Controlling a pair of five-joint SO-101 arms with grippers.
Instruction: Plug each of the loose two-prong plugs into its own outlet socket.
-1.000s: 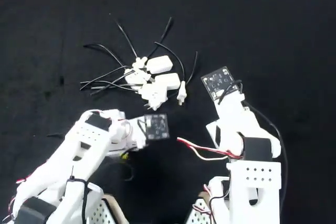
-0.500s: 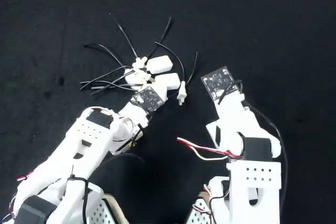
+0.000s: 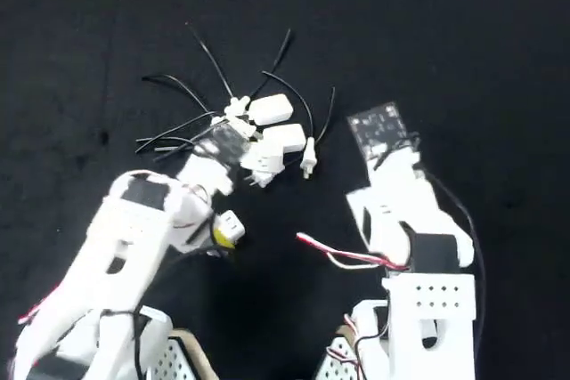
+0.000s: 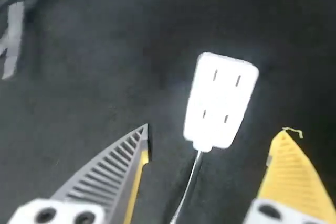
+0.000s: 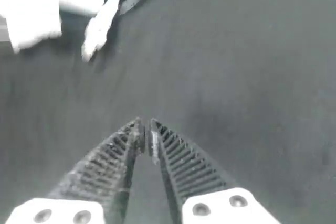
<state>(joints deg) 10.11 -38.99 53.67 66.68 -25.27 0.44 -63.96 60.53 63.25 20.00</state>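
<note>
Got left claw [image 4: 214,131] spread wide over a white outlet socket [image 4: 223,95] flat on the worktop [image 4: 79,77] and right claw [image 5: 146,129] pinched together, empty; could easily snag its cord [image 4: 191,177] and drag it sideways.

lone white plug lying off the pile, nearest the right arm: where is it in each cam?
High view: the lone plug lies just right of the white pile of sockets and plugs.
Right wrist view: the lone plug lies ahead of the shut right gripper.
Left wrist view: this one looks at an outlet socket between the open left gripper fingers.
Shared landmark: the white pile, right beside the plug.
</note>
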